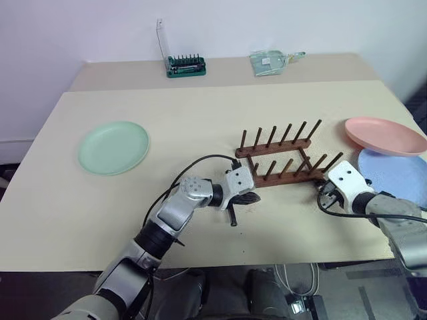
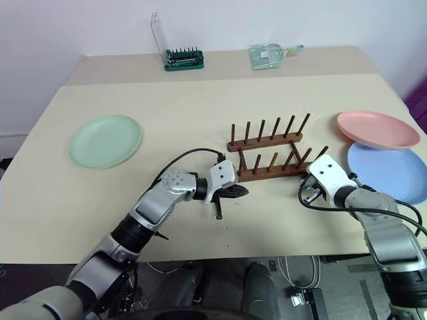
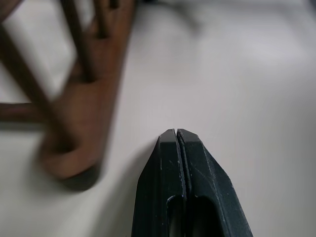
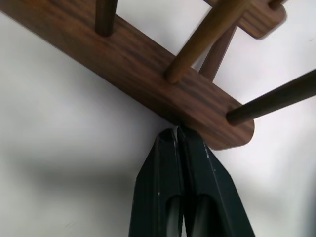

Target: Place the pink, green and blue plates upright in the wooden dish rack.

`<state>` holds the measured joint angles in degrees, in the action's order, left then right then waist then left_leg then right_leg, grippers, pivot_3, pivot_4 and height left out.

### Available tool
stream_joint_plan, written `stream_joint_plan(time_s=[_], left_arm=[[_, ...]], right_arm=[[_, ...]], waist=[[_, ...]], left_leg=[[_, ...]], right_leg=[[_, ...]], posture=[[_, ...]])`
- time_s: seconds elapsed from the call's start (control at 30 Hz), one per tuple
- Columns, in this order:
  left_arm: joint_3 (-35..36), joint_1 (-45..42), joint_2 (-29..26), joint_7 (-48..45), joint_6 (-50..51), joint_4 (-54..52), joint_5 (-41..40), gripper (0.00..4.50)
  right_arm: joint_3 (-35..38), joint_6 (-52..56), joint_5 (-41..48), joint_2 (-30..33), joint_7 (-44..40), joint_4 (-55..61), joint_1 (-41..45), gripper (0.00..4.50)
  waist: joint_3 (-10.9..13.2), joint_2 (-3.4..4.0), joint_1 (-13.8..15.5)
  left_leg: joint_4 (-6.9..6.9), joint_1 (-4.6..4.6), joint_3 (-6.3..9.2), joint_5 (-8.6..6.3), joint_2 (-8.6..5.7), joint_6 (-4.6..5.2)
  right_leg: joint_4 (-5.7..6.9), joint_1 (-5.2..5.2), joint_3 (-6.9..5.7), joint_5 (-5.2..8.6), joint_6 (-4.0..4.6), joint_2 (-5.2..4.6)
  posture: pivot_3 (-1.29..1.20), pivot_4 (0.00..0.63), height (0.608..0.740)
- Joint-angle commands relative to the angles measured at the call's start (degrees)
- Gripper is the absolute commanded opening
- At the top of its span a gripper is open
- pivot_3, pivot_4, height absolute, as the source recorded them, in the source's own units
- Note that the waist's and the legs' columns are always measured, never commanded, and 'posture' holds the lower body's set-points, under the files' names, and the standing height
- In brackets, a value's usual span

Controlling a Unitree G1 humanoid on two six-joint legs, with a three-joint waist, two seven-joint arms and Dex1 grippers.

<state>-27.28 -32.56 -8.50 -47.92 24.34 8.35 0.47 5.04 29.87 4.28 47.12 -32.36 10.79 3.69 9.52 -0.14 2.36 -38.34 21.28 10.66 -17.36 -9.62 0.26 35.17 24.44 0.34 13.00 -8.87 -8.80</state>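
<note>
The dark wooden dish rack [image 1: 283,157] stands empty right of the table's middle. The green plate [image 1: 113,148] lies flat at the far left. On the right, the pink plate [image 1: 385,135] rests tilted on the far rim of the blue plate [image 1: 395,176]. My left gripper [image 1: 248,198] is shut on nothing, just in front of the rack's near left end; in the left wrist view its tips [image 3: 176,132] hover over bare table beside the rack [image 3: 81,113]. My right gripper [image 4: 177,129] is shut and empty, its tips against the end of the rack's near rail [image 4: 148,64].
A green screwdriver-bit holder [image 1: 185,66] and a clear plastic packet [image 1: 270,62] sit on the back table by the wall. The table's near edge runs just under both arms. The blue plate lies close to the right edge.
</note>
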Motion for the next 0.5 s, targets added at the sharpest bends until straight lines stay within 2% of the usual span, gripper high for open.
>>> stream_joint_plan(time_s=[0.03, 0.33, 0.43, 0.5], left_arm=[[2.3, -1.6, 1.5, 6.5, -0.5, 5.1, 2.2, 0.0], [5.5, -6.6, 4.2, 15.6, -5.2, 15.6, 3.7, 0.0], [5.7, -7.2, 4.5, 16.0, -5.8, 17.1, 3.7, 0.0], [5.1, -7.3, 4.0, 18.0, -10.3, 17.3, 5.6, 0.0]], right_arm=[[-1.7, -2.6, -3.2, -0.9, 1.6, -4.8, 3.3, 0.06], [-4.8, -9.3, -6.9, -3.1, 2.4, -15.5, 13.6, 0.06], [-4.9, -10.6, -7.5, -3.5, 2.4, -16.8, 14.8, 0.06], [-4.5, -11.1, -7.6, -3.5, 2.5, -16.8, 14.8, 0.06]], waist=[[0.0, -0.02, 0.0], [0.0, -0.01, -0.2], [0.0, -0.01, -0.2], [0.0, -0.01, -0.2]], left_leg=[[-0.01, -0.01, -0.01, 0.0, 0.0, 0.0], [0.01, -0.05, -0.22, 0.03, 0.13, -0.06], [0.02, -0.05, -0.26, 0.03, 0.13, -0.06], [0.02, -0.04, -0.26, 0.03, 0.13, -0.06]], right_leg=[[0.0, -0.01, 0.01, -0.02, -0.01, 0.0], [0.02, 0.08, 0.21, -0.08, 0.0, 0.15], [0.02, 0.11, 0.26, -0.09, 0.0, 0.15], [0.03, 0.11, 0.26, -0.09, 0.0, 0.15]], posture=[[0.0, 0.15, 0.74], [0.0, 0.15, 0.74], [0.0, 0.15, 0.74], [0.0, 0.15, 0.74]])
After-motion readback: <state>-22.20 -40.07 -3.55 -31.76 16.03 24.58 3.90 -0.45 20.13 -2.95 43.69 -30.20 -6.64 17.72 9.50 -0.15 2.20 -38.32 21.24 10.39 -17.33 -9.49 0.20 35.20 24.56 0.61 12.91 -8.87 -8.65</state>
